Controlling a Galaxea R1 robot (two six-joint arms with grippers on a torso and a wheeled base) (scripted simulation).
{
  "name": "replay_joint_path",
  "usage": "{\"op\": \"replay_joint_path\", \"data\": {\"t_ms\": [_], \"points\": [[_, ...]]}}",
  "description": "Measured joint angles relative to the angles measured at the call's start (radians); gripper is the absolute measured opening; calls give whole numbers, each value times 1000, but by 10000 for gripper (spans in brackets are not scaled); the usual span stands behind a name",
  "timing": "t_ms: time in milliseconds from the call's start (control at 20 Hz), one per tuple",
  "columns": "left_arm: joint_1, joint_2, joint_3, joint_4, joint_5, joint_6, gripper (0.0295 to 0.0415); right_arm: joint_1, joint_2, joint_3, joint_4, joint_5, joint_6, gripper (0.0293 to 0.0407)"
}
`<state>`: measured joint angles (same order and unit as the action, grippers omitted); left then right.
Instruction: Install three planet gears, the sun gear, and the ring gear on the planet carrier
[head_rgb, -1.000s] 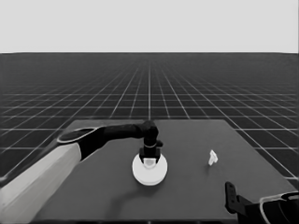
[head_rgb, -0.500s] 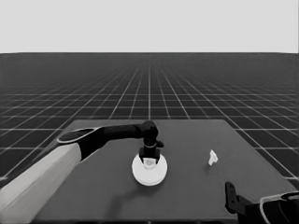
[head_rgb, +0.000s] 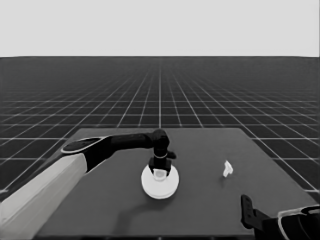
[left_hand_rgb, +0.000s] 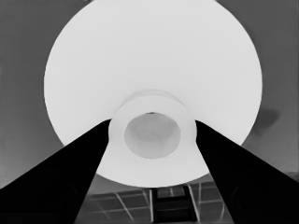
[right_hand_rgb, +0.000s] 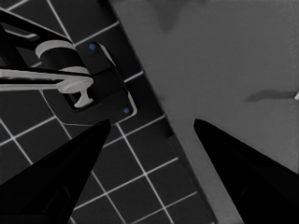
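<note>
The larger round part (head_rgb: 160, 187) lies flat in the middle of the table, and its raised centre collar (left_hand_rgb: 152, 134) has a hollow middle. My left gripper (head_rgb: 159, 169) comes down on it from above; in the left wrist view the left gripper (left_hand_rgb: 153, 125) is still open, with one finger on each side of that collar. The smaller round part and the small toothed gears are hidden. The right gripper (right_hand_rgb: 152, 135) is parked open past the table's near right corner, holding nothing.
A thin white piece (head_rgb: 227, 169) lies alone on the right part of the table (head_rgb: 260, 165). The left arm's pale grey part (head_rgb: 40, 195) fills the lower left corner. Dark machinery with blue lights (right_hand_rgb: 100, 88) shows beyond the table's edge in the right wrist view.
</note>
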<state>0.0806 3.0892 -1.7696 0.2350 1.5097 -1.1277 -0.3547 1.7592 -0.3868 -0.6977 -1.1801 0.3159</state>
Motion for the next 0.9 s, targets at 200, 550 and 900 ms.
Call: {"op": "replay_joint_path", "data": {"t_ms": [200, 550, 900], "points": [[0, 0, 0, 0, 0, 35, 348, 0, 0, 0, 0, 0, 0, 385], [0, 0, 0, 0, 0, 96, 348, 0, 0, 0, 0, 0, 0, 385], [0, 0, 0, 0, 0, 157, 348, 0, 0, 0, 0, 0, 0, 385]]}}
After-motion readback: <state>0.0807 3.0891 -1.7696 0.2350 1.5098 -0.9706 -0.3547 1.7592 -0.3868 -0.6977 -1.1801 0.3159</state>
